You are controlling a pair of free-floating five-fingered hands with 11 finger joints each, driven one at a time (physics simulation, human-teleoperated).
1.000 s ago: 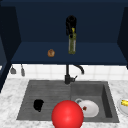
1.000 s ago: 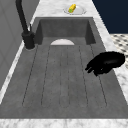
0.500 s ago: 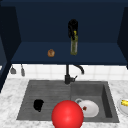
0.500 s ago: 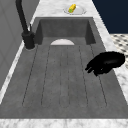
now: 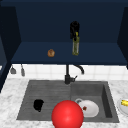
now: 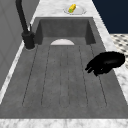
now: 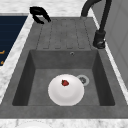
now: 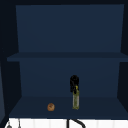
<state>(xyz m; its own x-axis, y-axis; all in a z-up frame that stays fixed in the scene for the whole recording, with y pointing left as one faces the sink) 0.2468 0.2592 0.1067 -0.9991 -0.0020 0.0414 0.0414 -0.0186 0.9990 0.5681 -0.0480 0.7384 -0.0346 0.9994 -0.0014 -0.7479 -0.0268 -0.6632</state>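
The right hand and the bottle are shifting slightly right and down between the earlier pictures and this moment: the left hand and every other object are keeping their places, so the grasp on the bottle is holding steady and moving it.

The blue wall cabinet (image 5: 37,25) is spanning the space above the grey sink (image 5: 106,87). A red ball (image 5: 67,115) is hanging in front of the sink, overlapping a white plate (image 5: 91,108) lying in the basin. The black faucet (image 5: 68,75) is rising behind.

The olive-green bottle (image 5: 75,46) is standing upright on the cabinet's lower shelf (image 5: 100,53). The right hand (image 5: 74,30) is gripping it from above, fingers appearing wrapped round its neck.

The left hand (image 5: 38,105) is hanging over the drainboard (image 6: 62,75), fingers loosely bent and holding nothing.

A small brown object (image 5: 51,53) is lying on the shelf, left of the bottle and well apart from it. A strawberry (image 7: 65,82) is resting on the plate.
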